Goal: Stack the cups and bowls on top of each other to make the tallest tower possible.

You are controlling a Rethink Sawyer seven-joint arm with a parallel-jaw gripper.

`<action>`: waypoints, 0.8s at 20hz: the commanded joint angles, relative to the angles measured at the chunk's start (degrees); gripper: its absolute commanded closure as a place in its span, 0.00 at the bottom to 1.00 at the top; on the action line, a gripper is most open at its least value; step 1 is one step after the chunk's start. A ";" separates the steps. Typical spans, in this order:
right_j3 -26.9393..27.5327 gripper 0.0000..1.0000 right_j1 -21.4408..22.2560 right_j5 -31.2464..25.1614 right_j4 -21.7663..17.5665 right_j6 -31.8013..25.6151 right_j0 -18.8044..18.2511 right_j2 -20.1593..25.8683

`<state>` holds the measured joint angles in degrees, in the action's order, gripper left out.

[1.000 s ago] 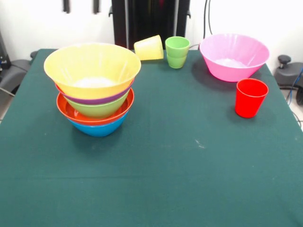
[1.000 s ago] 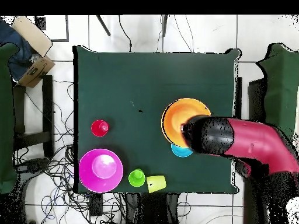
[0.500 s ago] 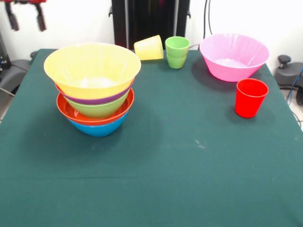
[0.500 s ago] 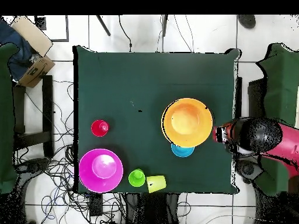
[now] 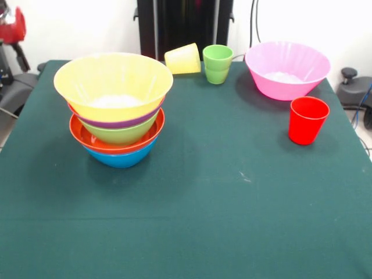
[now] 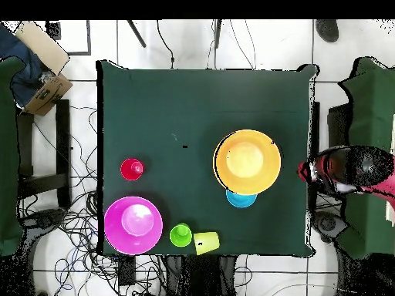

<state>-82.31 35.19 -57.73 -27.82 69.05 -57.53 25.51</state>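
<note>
The tower (image 5: 116,110) stands at the table's left in the front view: a large yellow-orange bowl (image 5: 113,84) on top, with purple, green, red-orange and blue (image 5: 120,158) rims below it. From above, the tower (image 6: 248,161) sits right of centre, with a blue rim (image 6: 241,199) peeking out beside it. A large pink bowl (image 5: 287,68) stands at the back right, and a red cup (image 5: 307,119) is upright in front of it. A light green cup (image 5: 217,63) is upright at the back, and a yellow cup (image 5: 183,58) lies on its side beside it. My gripper (image 5: 17,40) hangs off the table's left edge, away from everything.
The green cloth table (image 5: 221,197) ends close behind the cups. In the overhead view my red arm (image 6: 355,171) lies past the table's right edge. Cardboard boxes (image 6: 42,65), cables and dark chairs surround the table.
The arm has swung away from above the tower and now sits beyond the table's edge. The yellow-orange bowl stays on top of the tower. Nothing else has moved.
</note>
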 commanded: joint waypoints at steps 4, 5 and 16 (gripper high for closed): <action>9.46 0.00 -13.04 -1.81 -4.80 -20.33 1.34 6.79; 9.80 0.00 -13.83 -1.11 -4.97 -19.98 1.50 6.81; 5.88 0.00 -15.81 6.87 -6.18 -13.81 1.38 7.72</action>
<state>-75.80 21.43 -56.82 -29.48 65.97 -57.99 30.16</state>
